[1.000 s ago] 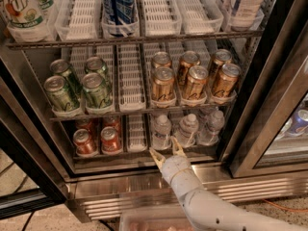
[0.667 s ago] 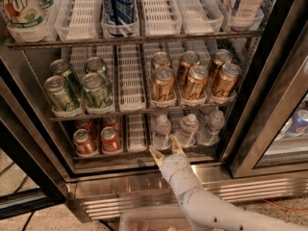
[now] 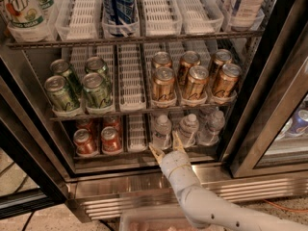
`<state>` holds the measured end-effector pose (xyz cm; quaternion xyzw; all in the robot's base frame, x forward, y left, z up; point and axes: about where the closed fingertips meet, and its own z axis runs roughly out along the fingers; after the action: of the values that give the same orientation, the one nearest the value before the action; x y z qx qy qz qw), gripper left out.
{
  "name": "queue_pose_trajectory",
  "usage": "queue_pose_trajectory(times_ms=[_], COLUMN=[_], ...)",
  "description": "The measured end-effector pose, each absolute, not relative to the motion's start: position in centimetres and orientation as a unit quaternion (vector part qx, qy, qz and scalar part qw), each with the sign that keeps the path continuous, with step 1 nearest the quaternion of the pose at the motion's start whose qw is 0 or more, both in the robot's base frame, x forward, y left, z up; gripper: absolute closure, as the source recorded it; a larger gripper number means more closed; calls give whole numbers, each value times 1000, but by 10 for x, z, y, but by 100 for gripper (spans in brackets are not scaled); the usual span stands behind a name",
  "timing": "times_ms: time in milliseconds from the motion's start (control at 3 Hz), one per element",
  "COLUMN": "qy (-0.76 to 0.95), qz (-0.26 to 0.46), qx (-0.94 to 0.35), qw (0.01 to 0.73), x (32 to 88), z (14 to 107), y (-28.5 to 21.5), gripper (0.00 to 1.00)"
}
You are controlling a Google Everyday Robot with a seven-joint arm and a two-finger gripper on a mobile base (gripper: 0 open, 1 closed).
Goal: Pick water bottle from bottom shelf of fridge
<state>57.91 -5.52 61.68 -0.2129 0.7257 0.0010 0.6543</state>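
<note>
The fridge [image 3: 269,100] stands open. Its bottom shelf [image 3: 137,150] carries three clear water bottles with white caps: left [image 3: 162,131], middle [image 3: 188,129], right [image 3: 212,126]. My gripper [image 3: 167,146] reaches in from below on a white arm. Its two tan fingers are spread open in a V right in front of the base of the left water bottle. One fingertip [image 3: 155,150] is at the bottle's lower left. The other is at its lower right. The fingers hold nothing.
Red cans [image 3: 98,138] stand left on the bottom shelf beside an empty white lane tray [image 3: 137,131]. Gold cans [image 3: 195,78] and green cans [image 3: 77,85] fill the rack above. The ribbed steel base panel [image 3: 125,189] lies below. The dark door frame [image 3: 260,143] is at right.
The gripper has moved slightly in toward the left water bottle; its fingers stay spread. Nothing else moved.
</note>
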Motion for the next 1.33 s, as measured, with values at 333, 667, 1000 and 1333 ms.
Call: queue_pose_trajectory(times_ms=[333, 667, 1000, 1333], qy=[724, 725, 725, 725], qz=[-4, -6, -6, -3], qx=[-210, -193, -193, -191], qw=[657, 662, 662, 661], x=[585, 609, 609, 610], z=[616, 612, 612, 611], y=[-57, -54, -54, -52], gripper=[39, 40, 41, 60])
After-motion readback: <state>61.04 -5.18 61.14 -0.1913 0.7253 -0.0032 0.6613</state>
